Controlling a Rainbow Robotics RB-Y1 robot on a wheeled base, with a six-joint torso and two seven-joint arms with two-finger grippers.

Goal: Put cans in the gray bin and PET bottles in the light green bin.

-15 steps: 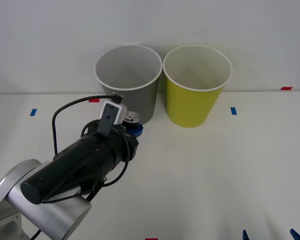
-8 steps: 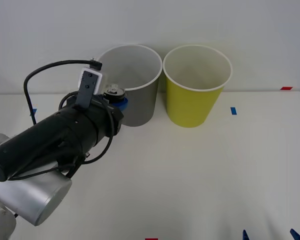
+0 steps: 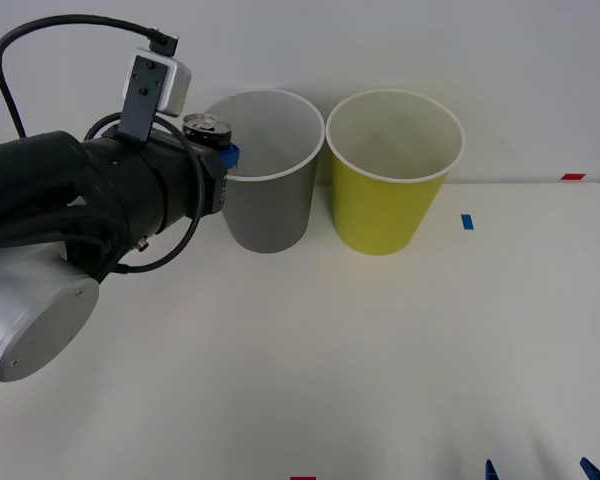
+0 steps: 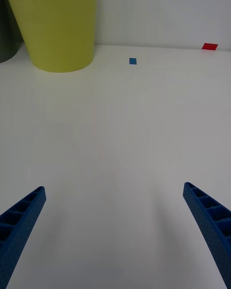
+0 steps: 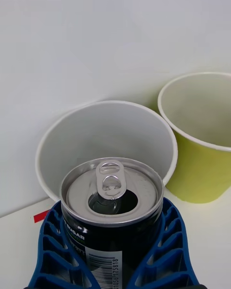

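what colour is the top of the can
Silver, with a pull tab; the can shows best in the left wrist view.

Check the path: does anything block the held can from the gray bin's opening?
Nothing visible does. The left gripper holds the can upright at the gray bin's near rim, and its mouth is open.

front view looks down from above; both wrist views face forward, sharing the light green bin (image 3: 392, 180).
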